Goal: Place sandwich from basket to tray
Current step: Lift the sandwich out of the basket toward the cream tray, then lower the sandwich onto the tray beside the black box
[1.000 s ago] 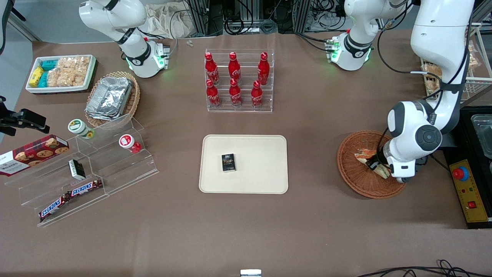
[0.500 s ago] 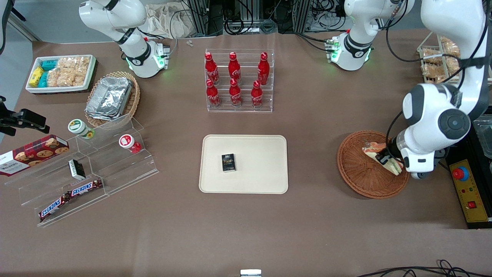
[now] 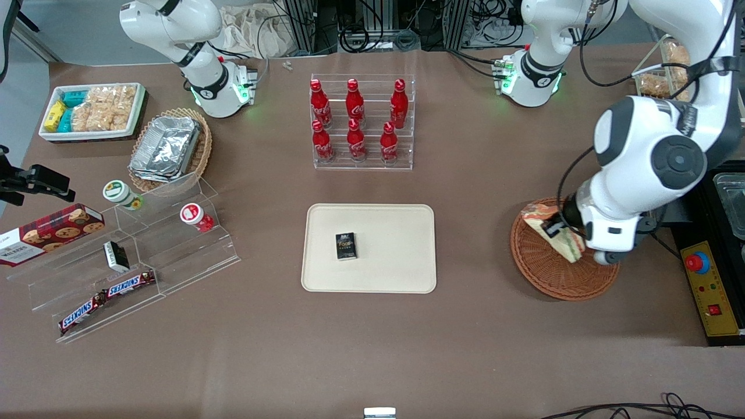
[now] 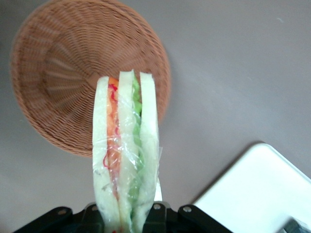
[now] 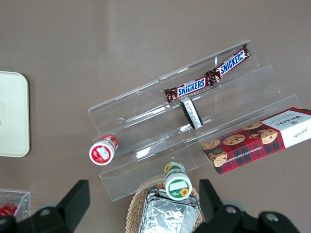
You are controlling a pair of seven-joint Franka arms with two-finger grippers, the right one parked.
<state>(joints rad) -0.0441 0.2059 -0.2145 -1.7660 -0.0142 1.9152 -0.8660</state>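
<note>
Pickup done: hand (image 3: 560, 231) clamped on the sandwich (image 3: 550, 231) (wrapped, held edge-up), lifted clear above the basket (image 3: 547, 273); carry across the desk and set-down on the tray (image 3: 401, 262) not yet done.

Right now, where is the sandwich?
The sandwich is clamped in the left arm's tool, lifted above the basket, toward the working arm's end of the table from the tray.

Wrapped sandwich (image 3: 553, 231) held in gripper (image 3: 557, 230) above wicker basket (image 3: 547, 273)
</note>
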